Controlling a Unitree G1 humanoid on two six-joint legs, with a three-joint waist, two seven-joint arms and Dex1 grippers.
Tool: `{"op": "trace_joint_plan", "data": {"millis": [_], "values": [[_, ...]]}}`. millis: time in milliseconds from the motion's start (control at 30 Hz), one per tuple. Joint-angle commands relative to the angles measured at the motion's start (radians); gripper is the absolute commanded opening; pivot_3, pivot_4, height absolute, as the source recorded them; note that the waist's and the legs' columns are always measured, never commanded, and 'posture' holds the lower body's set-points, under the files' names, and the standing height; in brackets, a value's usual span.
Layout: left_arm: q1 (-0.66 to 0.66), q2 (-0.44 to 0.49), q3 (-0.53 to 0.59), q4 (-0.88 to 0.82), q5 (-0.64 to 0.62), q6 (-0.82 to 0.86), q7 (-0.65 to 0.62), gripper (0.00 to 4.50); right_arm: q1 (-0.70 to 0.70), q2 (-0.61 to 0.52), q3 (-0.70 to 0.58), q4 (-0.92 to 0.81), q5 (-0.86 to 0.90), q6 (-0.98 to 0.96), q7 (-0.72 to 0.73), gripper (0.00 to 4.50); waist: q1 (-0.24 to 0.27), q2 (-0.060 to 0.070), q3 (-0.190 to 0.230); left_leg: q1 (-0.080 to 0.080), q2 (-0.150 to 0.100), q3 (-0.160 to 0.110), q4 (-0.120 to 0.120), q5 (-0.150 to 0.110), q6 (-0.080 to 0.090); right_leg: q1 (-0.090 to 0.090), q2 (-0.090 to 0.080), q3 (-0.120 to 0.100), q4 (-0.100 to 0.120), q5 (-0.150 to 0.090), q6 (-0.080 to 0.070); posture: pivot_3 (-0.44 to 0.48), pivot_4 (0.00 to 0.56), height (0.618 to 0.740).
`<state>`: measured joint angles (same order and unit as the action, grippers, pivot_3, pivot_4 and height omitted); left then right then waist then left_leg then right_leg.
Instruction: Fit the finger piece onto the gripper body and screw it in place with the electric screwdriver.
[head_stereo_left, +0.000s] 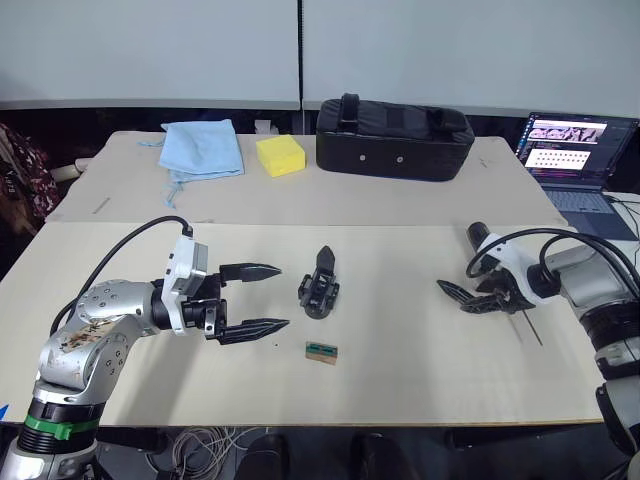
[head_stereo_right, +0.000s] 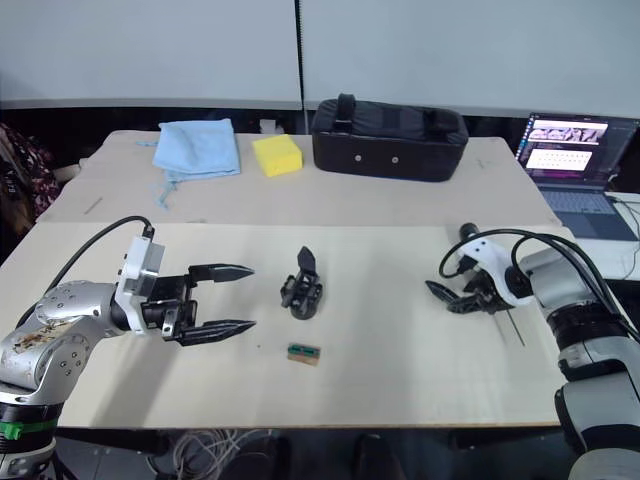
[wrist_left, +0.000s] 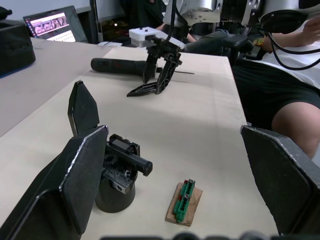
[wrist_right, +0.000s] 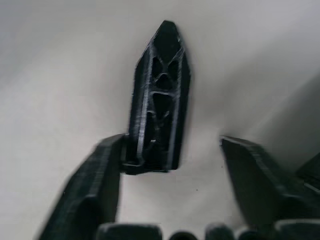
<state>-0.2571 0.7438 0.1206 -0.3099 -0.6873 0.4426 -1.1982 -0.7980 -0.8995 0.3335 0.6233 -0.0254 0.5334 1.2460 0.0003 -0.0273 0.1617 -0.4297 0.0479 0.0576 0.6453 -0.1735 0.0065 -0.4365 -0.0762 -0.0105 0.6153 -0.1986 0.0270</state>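
Note:
The gripper body (head_stereo_left: 319, 290), a small black block with a pointed finger sticking up, stands mid-table. My left gripper (head_stereo_left: 283, 297) is open just to its left, fingertips aimed at it without touching; the left wrist view shows the gripper body (wrist_left: 117, 175) close by one finger. At the right, my right gripper (head_stereo_left: 462, 297) is open and low over the table. The finger piece (wrist_right: 157, 95), a ribbed black wedge, lies flat between its fingers, with one finger (wrist_right: 100, 180) touching its blunt end. The electric screwdriver (wrist_left: 117, 66) lies on the table just behind that gripper.
A small green part on a brown base (head_stereo_left: 321, 351) lies near the front of the gripper body. A black bag (head_stereo_left: 395, 137), yellow sponge (head_stereo_left: 280, 155) and blue cloth (head_stereo_left: 203, 148) sit at the back. A laptop (head_stereo_left: 570, 150) is at far right. A person (wrist_left: 280, 80) sits past the table's right side.

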Motion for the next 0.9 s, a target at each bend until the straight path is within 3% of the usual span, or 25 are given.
{"op": "trace_joint_plan", "data": {"millis": [33, 100, 267, 367, 467, 667, 900], "values": [[-0.015, -0.001, 0.020, -0.012, -0.017, -0.007, 0.008, 4.50, 0.038, 0.015, -0.016, -0.046, 0.007, 0.008, 0.026, 1.69, 0.000, 0.000, 0.000, 0.000, 0.000, 0.000, 0.000, 0.000, 0.000, 0.000, 0.000, 0.000, 0.000, 0.000, 0.000, 0.000, 0.150, 0.740], [-0.021, -0.009, 0.022, -0.010, -0.026, -0.003, 0.020, 4.50, 0.066, 0.008, -0.048, -0.092, 0.026, -0.005, 0.024, 1.11, 0.000, 0.000, 0.000, 0.000, 0.000, 0.000, 0.000, 0.000, 0.000, 0.000, 0.000, 0.000, 0.000, 0.000, 0.000, 0.000, 0.150, 0.740], [-0.056, -0.061, 0.062, -0.009, -0.100, 0.058, 0.124, 4.50, 0.206, -0.017, -0.257, -0.370, 0.152, -0.034, -0.022, 1.12, 0.005, 0.000, 0.000, 0.000, 0.000, 0.000, 0.000, 0.000, 0.000, 0.000, 0.000, 0.000, 0.001, 0.002, 0.003, 0.000, 0.150, 0.740], [-0.117, -0.135, 0.088, 0.001, -0.182, 0.145, 0.280, 4.50, 0.304, 0.054, -0.439, -0.652, 0.244, -0.041, -0.165, 1.12, 0.008, 0.000, 0.000, 0.000, 0.000, 0.000, 0.000, 0.000, 0.000, -0.001, 0.000, 0.001, 0.002, 0.004, 0.007, 0.000, 0.150, 0.740], [-0.200, -0.222, 0.089, 0.019, -0.233, 0.209, 0.424, 4.50, 0.316, 0.199, -0.517, -0.890, 0.294, 0.005, -0.365, 1.12, 0.006, 0.000, 0.000, 0.000, 0.000, 0.000, 0.002, 0.000, 0.000, -0.001, 0.001, 0.001, 0.004, 0.004, 0.008, 0.000, 0.150, 0.740], [-0.364, -0.420, 0.071, 0.101, -0.295, 0.272, 0.629, 4.50, 0.277, 0.360, -0.379, -1.102, 0.159, -0.122, -0.585, 1.12, 0.009, -0.001, 0.001, 0.000, -0.001, -0.001, 0.006, 0.000, 0.000, -0.001, 0.000, 0.001, 0.008, 0.004, 0.008, 0.000, 0.150, 0.740], [-0.461, -0.545, 0.031, 0.188, -0.264, 0.259, 0.667, 4.50, 0.254, 0.423, -0.283, -1.096, 0.092, -0.170, -0.669, 1.12, 0.011, -0.001, 0.001, -0.001, -0.002, -0.001, 0.007, 0.000, 0.000, 0.000, 0.000, 0.002, 0.008, 0.004, 0.008, 0.000, 0.150, 0.740]]}}
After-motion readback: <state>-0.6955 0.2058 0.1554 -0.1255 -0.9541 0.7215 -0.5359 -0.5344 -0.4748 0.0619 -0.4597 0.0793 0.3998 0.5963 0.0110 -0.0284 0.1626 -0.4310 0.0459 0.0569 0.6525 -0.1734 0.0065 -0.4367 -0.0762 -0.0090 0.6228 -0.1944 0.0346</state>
